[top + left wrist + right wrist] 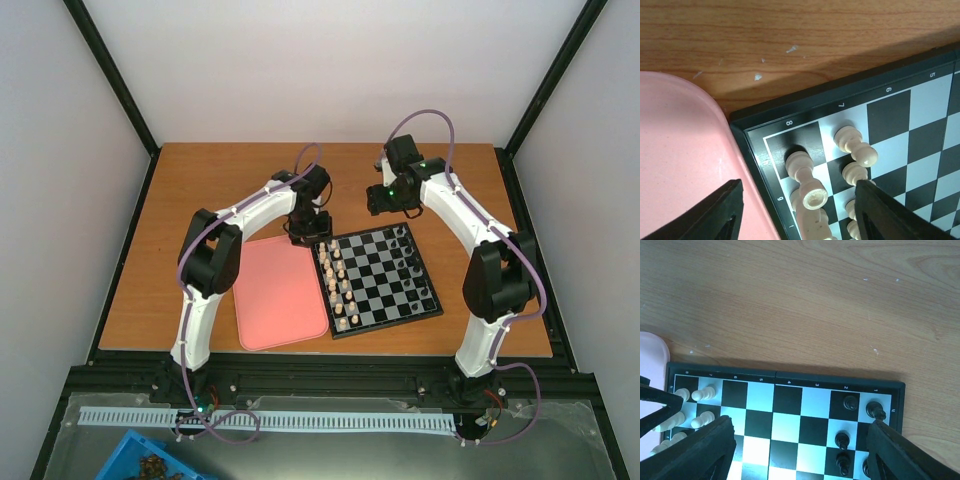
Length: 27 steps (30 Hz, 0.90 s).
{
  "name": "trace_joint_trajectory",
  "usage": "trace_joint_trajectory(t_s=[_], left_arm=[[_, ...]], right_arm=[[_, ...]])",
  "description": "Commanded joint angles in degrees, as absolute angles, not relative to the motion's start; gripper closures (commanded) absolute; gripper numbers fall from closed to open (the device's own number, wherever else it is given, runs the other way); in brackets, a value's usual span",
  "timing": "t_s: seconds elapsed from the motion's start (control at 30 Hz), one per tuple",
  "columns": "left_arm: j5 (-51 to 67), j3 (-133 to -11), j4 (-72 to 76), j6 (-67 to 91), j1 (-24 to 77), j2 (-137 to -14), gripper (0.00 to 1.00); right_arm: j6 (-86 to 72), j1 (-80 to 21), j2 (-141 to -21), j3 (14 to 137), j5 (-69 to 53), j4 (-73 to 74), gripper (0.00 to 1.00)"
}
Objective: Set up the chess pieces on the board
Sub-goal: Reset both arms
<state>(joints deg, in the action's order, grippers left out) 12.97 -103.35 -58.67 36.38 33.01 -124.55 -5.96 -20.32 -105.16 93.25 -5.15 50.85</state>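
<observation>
The board (378, 279) lies right of centre on the table. Cream chess pieces (337, 283) stand in two rows along its left side; dark pieces (414, 260) stand along its right side. My left gripper (300, 234) hovers over the board's far left corner, open and empty. In the left wrist view a cream rook (807, 178) stands on the corner square between its fingers, with cream pawns (856, 145) beside it. My right gripper (378, 200) is open, raised above the board's far edge. The right wrist view shows the board (790, 377) and dark pieces (850, 402) below it.
A pink tray (278, 291) lies against the board's left side; its corner shows in the left wrist view (680, 150). Black frame rails edge the table. A blue bin (150, 465) sits below the near edge.
</observation>
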Motion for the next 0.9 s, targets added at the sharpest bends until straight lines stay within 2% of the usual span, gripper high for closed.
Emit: trace_joint_trajectory(t_s=[0.0,0.07,0.1,0.13,0.57,0.87], left_arm=[[12.46,-105.66,-59.25,35.24,33.49,-121.57,0.31],[11.91,-105.45,-59.18,34.37,33.38,-120.42,0.11],[11.73,-105.03,-58.90,34.04,33.20,-119.70,0.05],[11.62,-104.46,-58.51,33.66,32.88,-118.68,0.01],[15.74,-88.86,-50.82,28.78,22.98,-106.59,0.00],[15.88,-80.15,-51.08,25.45,12.43,-98.20,0.00]], right_arm=[[-5.23,-19.86,-102.47,94.46,-4.48,52.22,0.28],[-5.32,-19.86,-102.00,94.70,-4.28,52.72,0.24],[-5.36,-19.86,-101.89,94.93,-4.12,53.05,0.17],[-5.43,-19.86,-101.87,95.15,-3.88,53.53,0.02],[-10.10,-20.78,-101.63,96.70,-5.11,55.77,0.00],[-14.02,-29.03,-107.43,102.37,-2.43,56.83,0.00]])
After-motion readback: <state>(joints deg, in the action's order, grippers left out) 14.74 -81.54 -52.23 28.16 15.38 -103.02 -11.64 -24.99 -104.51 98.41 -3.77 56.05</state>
